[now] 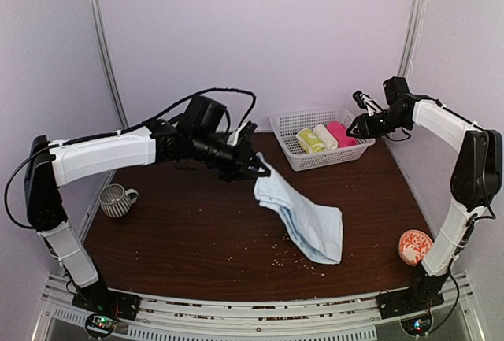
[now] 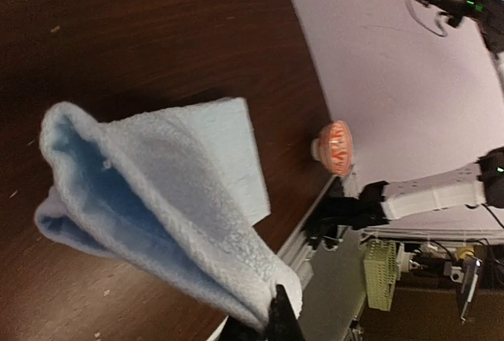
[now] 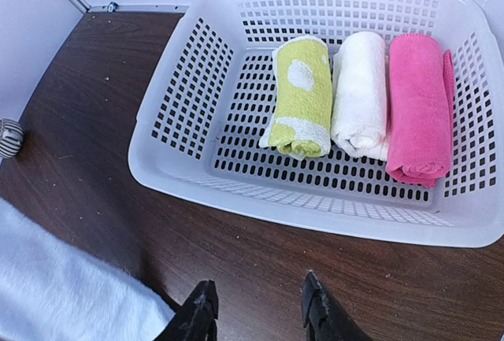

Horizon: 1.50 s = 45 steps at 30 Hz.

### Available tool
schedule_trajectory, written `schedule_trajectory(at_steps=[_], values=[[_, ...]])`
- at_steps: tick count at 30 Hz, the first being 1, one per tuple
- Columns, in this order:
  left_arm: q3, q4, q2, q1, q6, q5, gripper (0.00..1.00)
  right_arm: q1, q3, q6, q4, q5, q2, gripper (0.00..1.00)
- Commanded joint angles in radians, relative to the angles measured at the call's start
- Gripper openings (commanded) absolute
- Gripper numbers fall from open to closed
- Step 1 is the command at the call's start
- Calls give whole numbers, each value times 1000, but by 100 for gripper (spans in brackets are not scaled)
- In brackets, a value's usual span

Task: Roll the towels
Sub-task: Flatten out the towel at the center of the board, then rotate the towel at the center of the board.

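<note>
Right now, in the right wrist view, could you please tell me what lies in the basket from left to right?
The yellow-green patterned towel, then the cream roll, then the pink roll.

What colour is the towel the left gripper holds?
The towel is pale blue, clearest in the left wrist view.

We see soft, even light from above in all three views, with a dull shine on the dark table [image 1: 181,239]. The pale blue towel [image 2: 157,199] drops a faint shadow on the wood under it. The left wrist view looks blurry far away, and the poles [image 1: 102,42] in the top view lean at the edges.
</note>
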Motion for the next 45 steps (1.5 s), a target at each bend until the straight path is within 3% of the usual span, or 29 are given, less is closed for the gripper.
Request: schedule_trajectory(at_steps=[1, 4, 9, 14, 20, 22, 25, 29, 35, 45], values=[[-299, 36, -140, 107, 77, -107, 0, 15, -24, 9, 12, -17, 4, 38], [-443, -3, -185, 177, 125, -148, 0, 58, -42, 6, 17, -3, 14, 37], [-587, -26, -204, 201, 162, -229, 0, 175, -112, -19, 30, 39, -14, 37], [-587, -217, -237, 221, 206, -436, 27, 351, -177, -80, 5, 80, -44, 36], [-547, -386, -299, 303, 258, -586, 40, 480, -214, -124, -39, 83, -40, 37], [-513, -371, -316, 301, 273, -567, 40, 502, -217, -133, -50, 93, -25, 37], [-511, -156, -345, 283, 305, -372, 36, 515, -227, -144, -47, 101, 19, 36], [-453, 5, -233, 231, 298, -239, 28, 516, -223, -143, -28, 182, 88, 35], [-375, 16, 13, 203, 309, -294, 14, 516, -242, -139, -11, 240, 133, 35], [-278, -10, 256, 203, 364, -468, 13, 504, -347, -127, 31, 397, 184, 34]])
